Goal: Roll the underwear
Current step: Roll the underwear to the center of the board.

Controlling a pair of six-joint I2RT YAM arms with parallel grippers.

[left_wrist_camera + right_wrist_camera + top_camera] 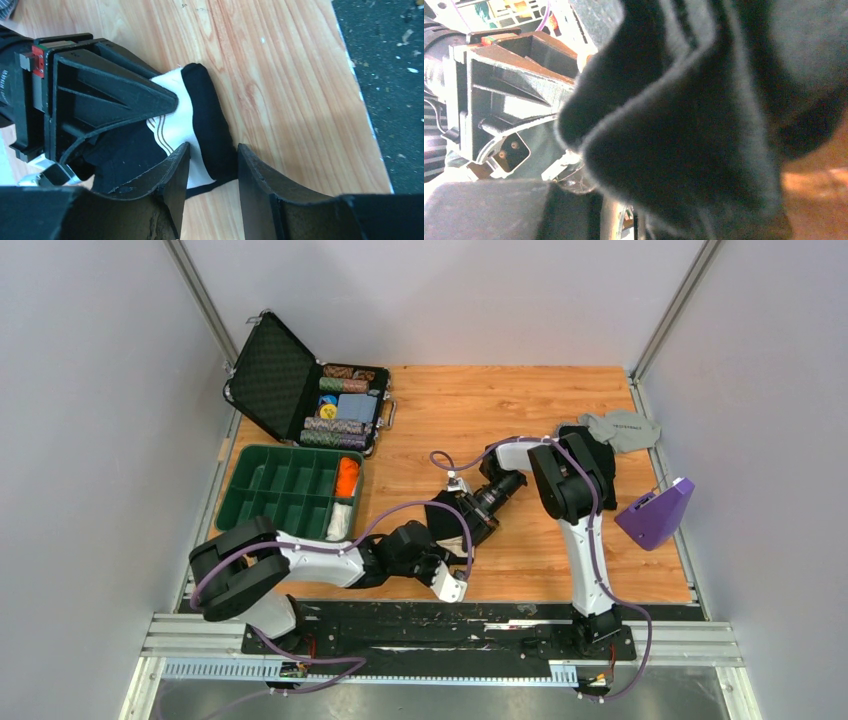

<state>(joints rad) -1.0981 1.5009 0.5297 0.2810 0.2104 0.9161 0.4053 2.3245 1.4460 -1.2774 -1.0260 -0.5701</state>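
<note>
The underwear (447, 518) is a black bundle at the table's near middle, where both grippers meet. In the left wrist view it shows as a black rolled fold (210, 115) over a white band with thin stripes. My left gripper (212, 155) stands open, its fingers on either side of the near end of that fold. My right gripper (172, 102) comes in from the table's right, shut on the white part of the cloth. Black cloth (684, 150) fills the right wrist view and hides that gripper's own fingertips.
A green compartment tray (290, 490) with an orange item and an open black case (275, 380) of chips sit at the back left. A light grey garment (622, 428) lies at the back right, with a purple object (657, 512) at the right edge. The table's front edge (360, 105) is close by.
</note>
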